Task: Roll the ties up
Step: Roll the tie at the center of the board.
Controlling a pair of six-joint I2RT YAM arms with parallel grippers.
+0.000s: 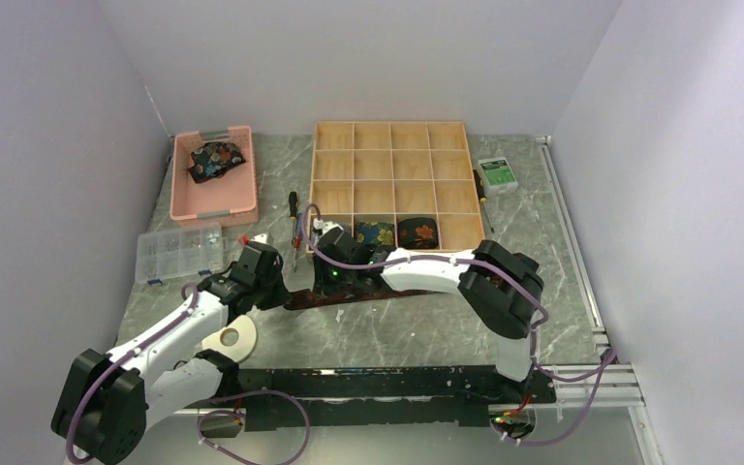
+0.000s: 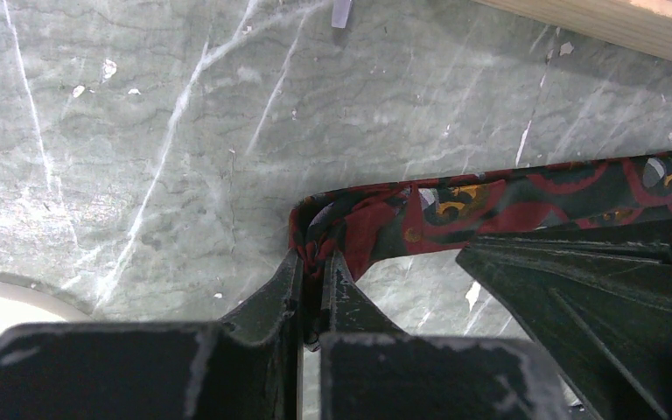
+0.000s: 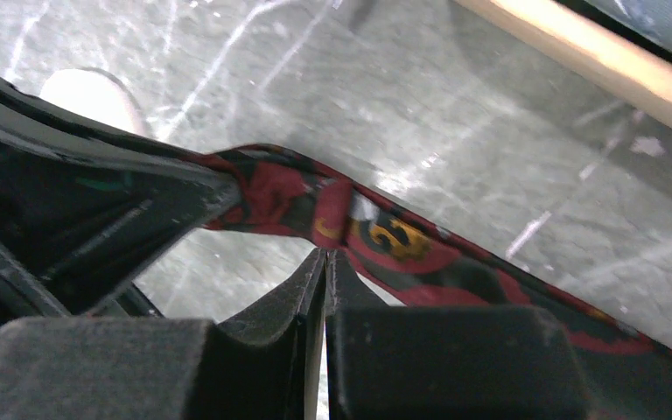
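A dark red and black patterned tie lies stretched across the marble table in front of the wooden box. My left gripper is shut on its folded left end. My right gripper is shut, its tips against the near edge of the same tie just right of the left gripper; no cloth shows between its fingers. Three rolled ties sit in the box's front compartments. Another tie lies bunched in the pink tray.
The wooden compartment box stands at the back centre and the pink tray at the back left. A clear plastic organiser, screwdrivers, a green-and-white packet and a white tape roll lie around.
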